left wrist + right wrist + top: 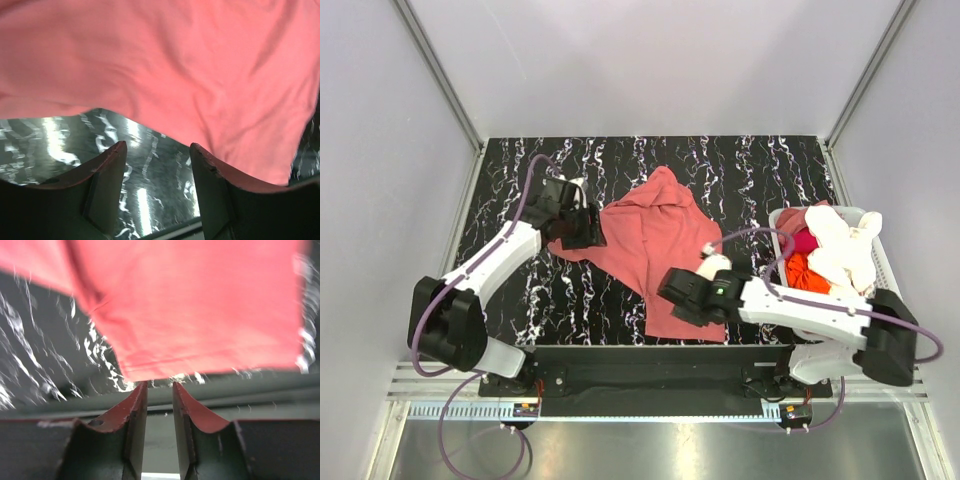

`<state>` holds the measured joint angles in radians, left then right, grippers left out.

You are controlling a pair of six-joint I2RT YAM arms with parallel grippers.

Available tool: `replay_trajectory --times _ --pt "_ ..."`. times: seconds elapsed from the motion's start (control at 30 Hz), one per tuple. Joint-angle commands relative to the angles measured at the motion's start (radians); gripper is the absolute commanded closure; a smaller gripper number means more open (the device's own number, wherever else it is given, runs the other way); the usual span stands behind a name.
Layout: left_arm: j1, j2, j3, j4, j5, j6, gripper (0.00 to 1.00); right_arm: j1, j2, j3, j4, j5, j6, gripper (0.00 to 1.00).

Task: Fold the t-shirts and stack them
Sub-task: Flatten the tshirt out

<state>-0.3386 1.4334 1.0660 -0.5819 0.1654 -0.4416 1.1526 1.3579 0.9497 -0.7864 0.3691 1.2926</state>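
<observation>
The large salmon-pink t-shirt (655, 245) lies crumpled and spread on the black marbled table (750, 170). My left gripper (592, 228) sits at the shirt's left edge. In the left wrist view it (157, 147) is open with only bare table between its fingers, and the pink cloth (175, 65) lies just beyond them. My right gripper (668, 287) hovers at the shirt's near right part. In the right wrist view it (160, 386) stands narrowly open and empty, with the shirt's hem (200, 357) just past the tips.
A white slatted basket (886, 262) at the right holds a cream t-shirt (845, 250), a magenta one (804, 241), an orange one (805, 272) and a red one (790, 220). Grey walls with metal rails enclose the table on the left, right and far sides.
</observation>
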Motion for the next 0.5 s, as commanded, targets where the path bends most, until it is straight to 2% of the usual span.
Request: replay_trajectory --times 0.0,0.1,0.17,0.23,0.33,0.37,0.43,0.47 --pt "-0.051 -0.018 0.048 0.017 0.051 0.001 0.41 -0.002 -0.106 0.005 -0.342 0.134 0.515 0.67" --pt "-0.059 -0.033 0.031 0.033 0.054 -0.019 0.41 -0.005 -0.198 -0.101 -0.39 0.065 0.715 0.67" --pt "-0.059 -0.054 0.016 0.053 0.054 -0.031 0.41 -0.011 -0.258 -0.189 -0.39 0.044 0.792 0.68" --pt "-0.06 -0.059 0.003 0.082 0.095 -0.042 0.4 -0.03 -0.285 -0.224 -0.39 0.069 0.792 0.67" --pt "-0.071 -0.005 -0.014 0.22 0.25 -0.077 0.4 -0.063 -0.312 -0.194 -0.332 0.216 0.653 0.65" --pt "-0.079 0.024 0.005 0.262 0.272 -0.106 0.4 -0.1 -0.315 -0.18 -0.292 0.284 0.545 0.65" --pt "-0.105 0.132 0.047 0.274 0.299 -0.124 0.4 -0.18 -0.293 -0.14 -0.237 0.312 0.406 0.64" --pt "-0.112 0.172 0.096 0.275 0.301 -0.132 0.4 -0.273 -0.281 -0.134 -0.117 0.309 0.199 0.64"
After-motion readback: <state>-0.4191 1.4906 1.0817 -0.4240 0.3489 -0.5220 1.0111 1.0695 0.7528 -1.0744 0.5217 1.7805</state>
